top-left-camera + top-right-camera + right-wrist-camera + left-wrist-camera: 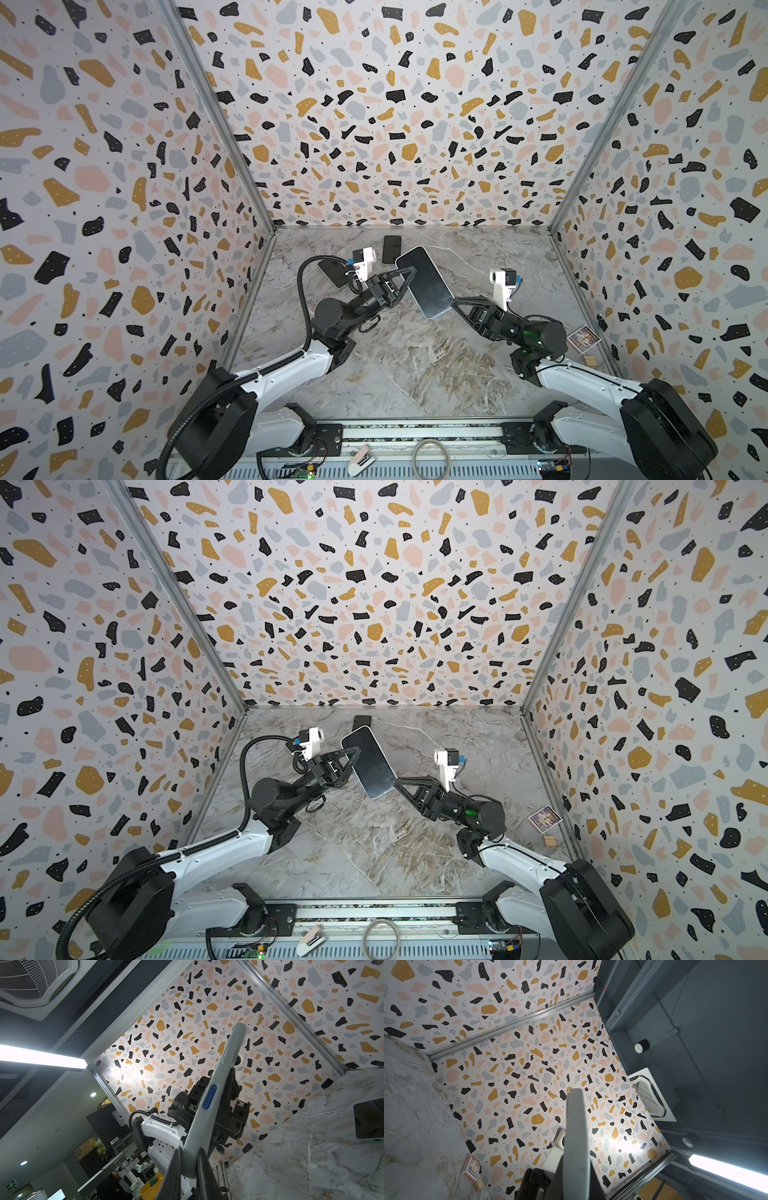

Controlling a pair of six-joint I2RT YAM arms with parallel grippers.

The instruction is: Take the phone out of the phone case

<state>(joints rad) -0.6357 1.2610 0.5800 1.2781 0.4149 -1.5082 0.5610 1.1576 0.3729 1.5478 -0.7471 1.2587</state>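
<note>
Held phone [424, 281] is edge-on in both wrist views, faces hidden there. On the desk [415, 365], dark slab [332, 272] sits half behind left wrist camera [363, 259]. Right wrist view: dark device [369, 1118] cut by frame edge. Print on card box [584, 338] too small to read.

You can read only one mark: the letters "SF" on a cardboard box [80, 1150] beyond the cell, in the right wrist view. The print on the small card box [471, 1167] and on the green sign [11, 1184] is too blurred for you to read.

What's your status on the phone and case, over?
Left gripper shut on phone case, right gripper shut on opposite edge. Phone in case, held above table. Nothing blocking.
</note>
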